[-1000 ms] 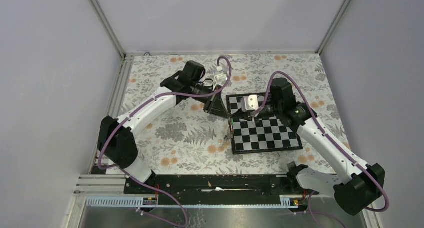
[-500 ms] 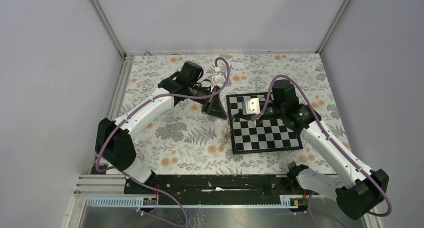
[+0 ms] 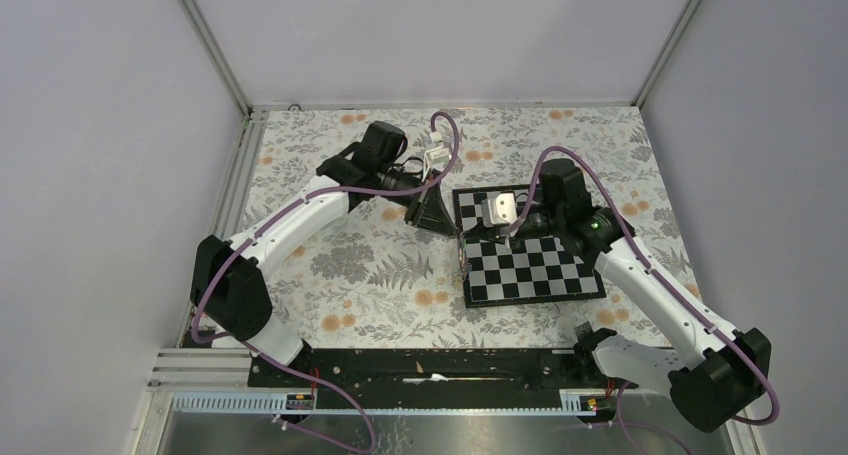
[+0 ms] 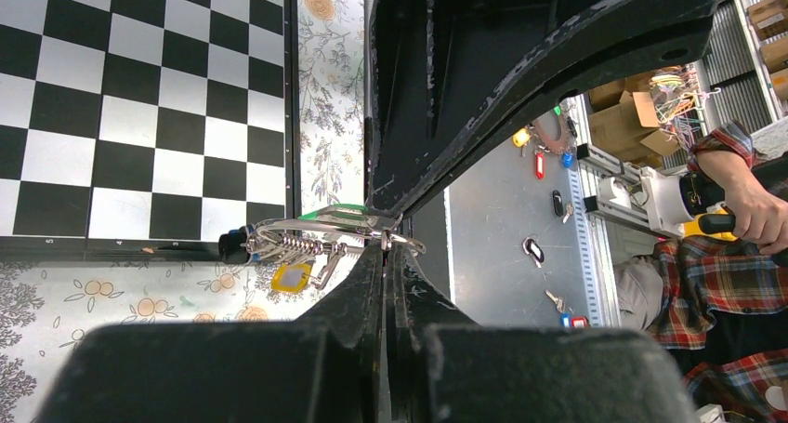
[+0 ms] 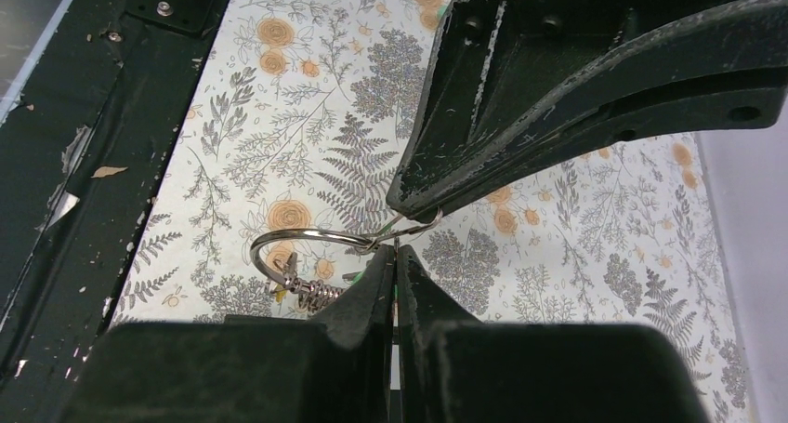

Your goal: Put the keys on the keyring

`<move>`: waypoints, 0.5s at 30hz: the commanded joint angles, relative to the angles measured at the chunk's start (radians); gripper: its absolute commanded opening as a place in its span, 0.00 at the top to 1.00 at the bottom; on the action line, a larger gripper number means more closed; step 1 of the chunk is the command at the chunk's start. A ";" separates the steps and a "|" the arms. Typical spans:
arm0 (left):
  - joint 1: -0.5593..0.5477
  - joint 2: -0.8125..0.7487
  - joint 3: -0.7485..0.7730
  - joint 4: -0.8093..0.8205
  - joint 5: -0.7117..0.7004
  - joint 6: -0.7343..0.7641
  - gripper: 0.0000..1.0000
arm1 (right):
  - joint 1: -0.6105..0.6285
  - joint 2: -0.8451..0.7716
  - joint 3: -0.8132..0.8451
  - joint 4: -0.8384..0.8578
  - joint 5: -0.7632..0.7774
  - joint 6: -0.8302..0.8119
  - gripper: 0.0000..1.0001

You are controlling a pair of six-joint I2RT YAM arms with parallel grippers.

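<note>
Both grippers meet over the left edge of the chessboard (image 3: 530, 260). My left gripper (image 4: 386, 248) is shut on the wire of the keyring (image 4: 316, 232). This thin silvery loop has a coiled spring, a yellow tag (image 4: 292, 276) and a dark, blue-tipped head hanging from it. My right gripper (image 5: 395, 256) is shut on a thin green piece, the green-headed key (image 4: 334, 211), and its tips touch the keyring (image 5: 307, 242) where the wire crosses. A black-headed key cannot be made out for sure. From above, the left gripper (image 3: 440, 220) and right gripper (image 3: 470, 237) sit tip to tip.
The chessboard lies on a floral cloth (image 3: 360, 275). A black rail (image 3: 430, 365) runs along the near edge. Purple cables loop above both wrists. Beyond the table, a grey surface (image 4: 502, 218) holds several loose keys, and a person in a plaid shirt (image 4: 725, 209) stands there.
The right wrist drifted slightly right and down, then came back left toward the left gripper. The left arm shifted only a little. Both grips stay the same.
</note>
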 commanded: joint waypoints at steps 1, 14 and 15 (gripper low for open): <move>0.004 -0.008 0.012 0.062 0.056 -0.011 1.00 | 0.012 0.000 0.000 0.042 -0.036 0.022 1.00; 0.001 -0.003 -0.001 0.072 0.055 -0.038 1.00 | 0.012 -0.007 -0.008 0.069 -0.032 0.045 1.00; 0.001 -0.003 -0.001 0.072 0.054 -0.038 1.00 | 0.012 -0.007 -0.009 0.073 -0.032 0.047 1.00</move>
